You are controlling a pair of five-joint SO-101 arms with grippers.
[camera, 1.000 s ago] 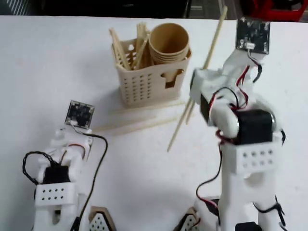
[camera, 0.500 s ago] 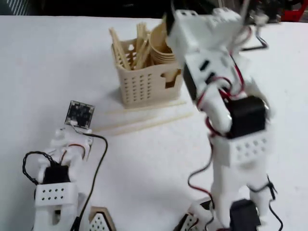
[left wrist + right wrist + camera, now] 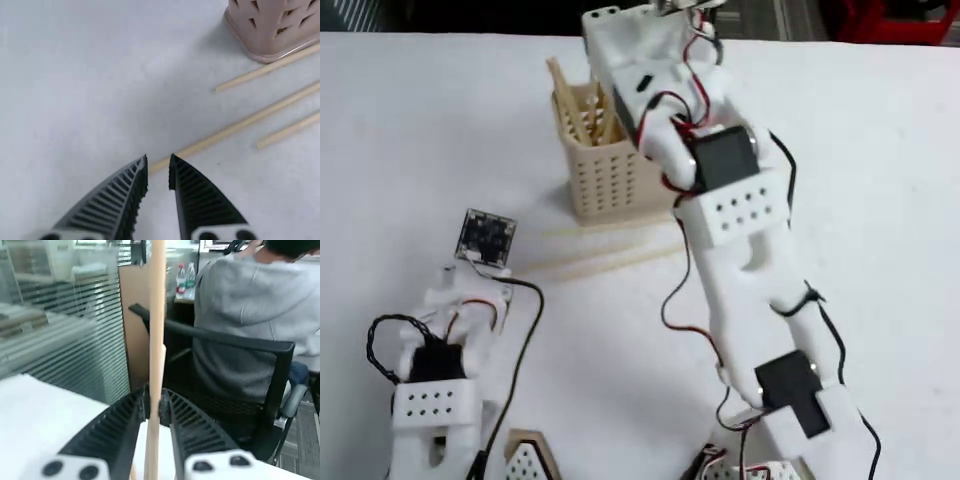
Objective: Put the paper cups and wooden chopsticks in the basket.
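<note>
Right gripper (image 3: 154,402): jaws clenched on two wooden chopsticks (image 3: 156,315), pinched partway along and held near upright, probably so the lower ends can drop straight in among those already standing there. The right arm (image 3: 740,260) stretches from the table's near edge out over the basket (image 3: 610,185), which sits toward the middle of the far edge with chopsticks (image 3: 570,100) leaning inside it.

Left gripper (image 3: 157,167): jaws parted a little, nothing between, parked low near the near-left corner, just short of the loose chopsticks (image 3: 240,125) lying on the table on the basket's near side (likely its next pick).

Change: a second ago the right arm stood right of the basket with the sticks slanted. It has since swung across, covering the paper cups stacked inside. Left arm unmoved.
</note>
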